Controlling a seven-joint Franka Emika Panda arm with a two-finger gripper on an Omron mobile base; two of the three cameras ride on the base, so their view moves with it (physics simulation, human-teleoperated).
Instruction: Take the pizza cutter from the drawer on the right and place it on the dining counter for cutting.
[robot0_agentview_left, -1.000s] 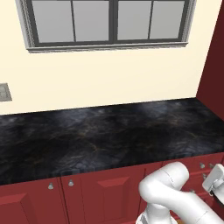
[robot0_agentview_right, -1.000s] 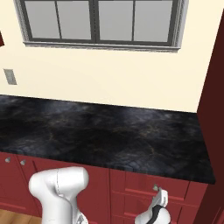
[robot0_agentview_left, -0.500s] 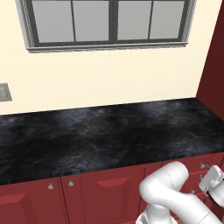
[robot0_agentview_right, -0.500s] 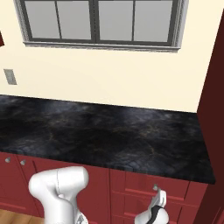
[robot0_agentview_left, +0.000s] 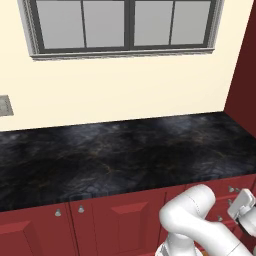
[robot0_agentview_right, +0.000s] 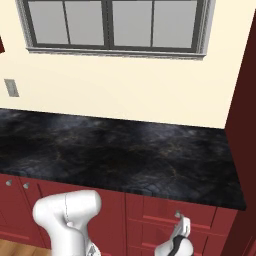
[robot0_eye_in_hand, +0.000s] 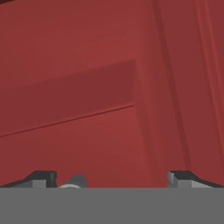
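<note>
At drawer (robot0_agentview_right: 170, 220) front: fingers (robot0_eye_in_hand: 43, 178) spread, knob (robot0_eye_in_hand: 74, 182) mostly cut off.

Dark red drawer (robot0_agentview_right: 172, 216) — shut, silver-knobbed.

Above my claw (robot0_agentview_right: 181, 231) I count one black surface (robot0_agentview_right: 125, 155), one window (robot0_agentview_right: 112, 25), one wall plate (robot0_agentview_right: 11, 87), and one drawer (robot0_agentview_right: 172, 216) right at it.
</note>
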